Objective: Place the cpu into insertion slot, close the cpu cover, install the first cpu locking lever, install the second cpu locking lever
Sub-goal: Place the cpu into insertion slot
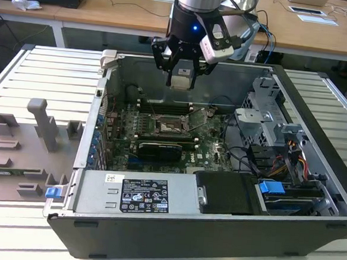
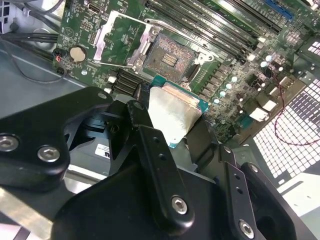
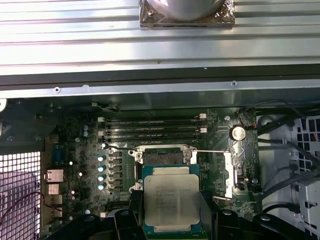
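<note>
Exterior view, upper centre: the hand (image 1: 181,83) grips the cpu (image 1: 182,77) over the open computer case (image 1: 214,234). Both wrist views add the chip's metal face, clear of the bare insertion slot (image 3: 162,156), with the cpu cover (image 2: 101,44) swung open beside it.

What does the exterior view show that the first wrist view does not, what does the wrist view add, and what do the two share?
Exterior view: the whole open computer case on a slatted table, its labelled power supply, and a grey fixture tray on the exterior view's left.

First wrist view: the coin cell battery and a row of blue-topped capacitors on the motherboard.

Both: the gripper shut on the cpu, held above the board near the insertion slot, with the cpu cover open.
</note>
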`<state>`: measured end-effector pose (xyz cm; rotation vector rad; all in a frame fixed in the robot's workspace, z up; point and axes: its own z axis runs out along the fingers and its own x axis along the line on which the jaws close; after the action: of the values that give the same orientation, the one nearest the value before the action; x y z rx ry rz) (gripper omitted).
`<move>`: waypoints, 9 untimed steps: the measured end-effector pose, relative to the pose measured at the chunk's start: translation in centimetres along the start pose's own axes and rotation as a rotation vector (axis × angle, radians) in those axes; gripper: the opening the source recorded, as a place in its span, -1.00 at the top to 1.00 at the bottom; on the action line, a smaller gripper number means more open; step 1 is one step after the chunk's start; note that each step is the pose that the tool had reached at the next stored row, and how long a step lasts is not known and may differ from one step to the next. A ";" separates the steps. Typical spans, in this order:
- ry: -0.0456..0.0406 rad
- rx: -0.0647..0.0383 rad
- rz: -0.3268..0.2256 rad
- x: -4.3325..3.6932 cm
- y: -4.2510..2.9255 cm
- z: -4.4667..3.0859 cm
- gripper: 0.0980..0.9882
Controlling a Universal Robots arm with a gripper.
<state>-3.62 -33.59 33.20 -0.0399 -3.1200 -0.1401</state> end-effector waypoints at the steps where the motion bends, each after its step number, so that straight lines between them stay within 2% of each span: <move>1: 0.0000 0.000 0.000 0.00 0.00 0.04 0.00; 9: 0.0000 0.000 0.000 -0.01 -0.04 0.42 0.00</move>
<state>-3.62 -33.59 32.78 -0.0400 -3.1200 -0.1401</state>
